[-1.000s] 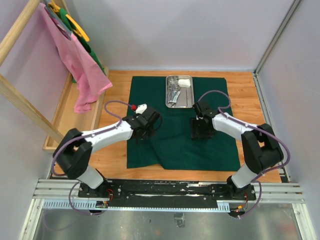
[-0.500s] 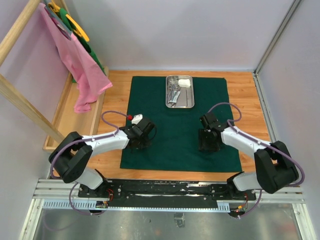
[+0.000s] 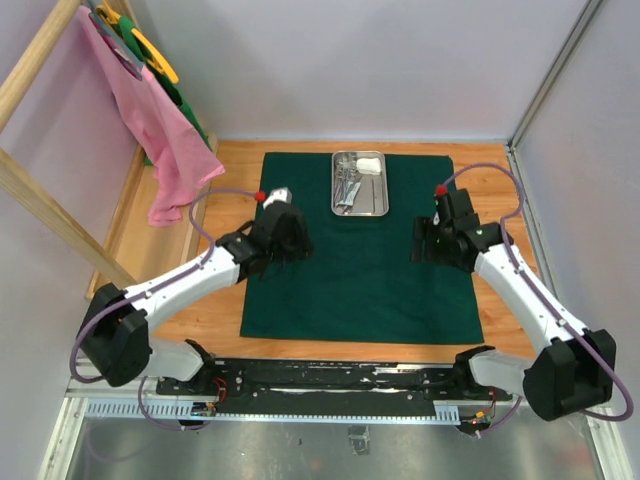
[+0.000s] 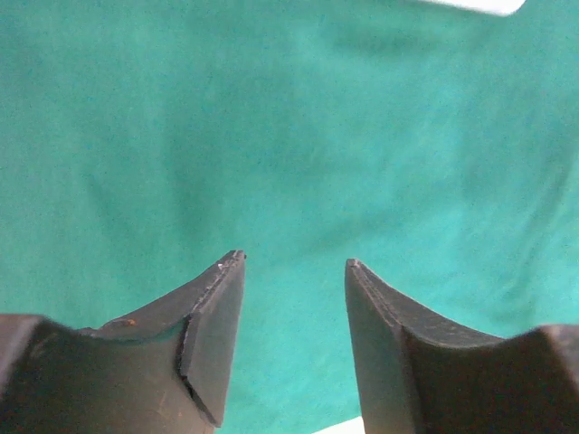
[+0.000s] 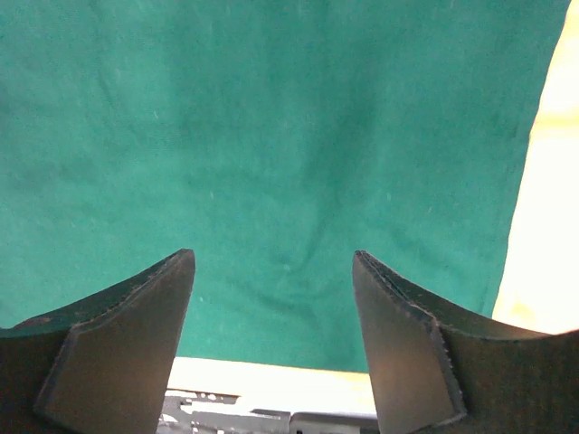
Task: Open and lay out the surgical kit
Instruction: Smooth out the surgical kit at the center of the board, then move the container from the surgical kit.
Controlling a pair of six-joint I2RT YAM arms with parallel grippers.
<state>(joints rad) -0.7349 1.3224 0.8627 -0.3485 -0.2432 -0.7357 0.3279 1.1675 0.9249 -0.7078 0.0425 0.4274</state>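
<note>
Top external view: we find the green cloth [image 3: 360, 280] spread flat on the wooden table [image 3: 230, 170]. The steel tray [image 3: 360, 183] sits on the cloth at the middle of its far edge. A white gauze wad [image 3: 371, 165] lies in the tray's far right corner, with thin steel instruments [image 3: 346, 187] along its left side. The left gripper [image 3: 283, 240] is over the left part of the cloth and the right gripper [image 3: 430, 243] is over the right part, both nearer than the tray and apart from it. A pink garment [image 3: 150, 110] hangs from a wooden rack [image 3: 40, 50] at far left.

Left wrist view: the two fingers [image 4: 213, 334] stand parted with only green cloth [image 4: 289, 136] showing between them. We record this pincer as released and empty.

Right wrist view: the fingers [image 5: 127, 344] stand wide apart over the cloth [image 5: 271, 136], likewise released and grasping nothing. The cloth's edge runs down the right side, with bare table [image 5: 552, 226] beyond it.
</note>
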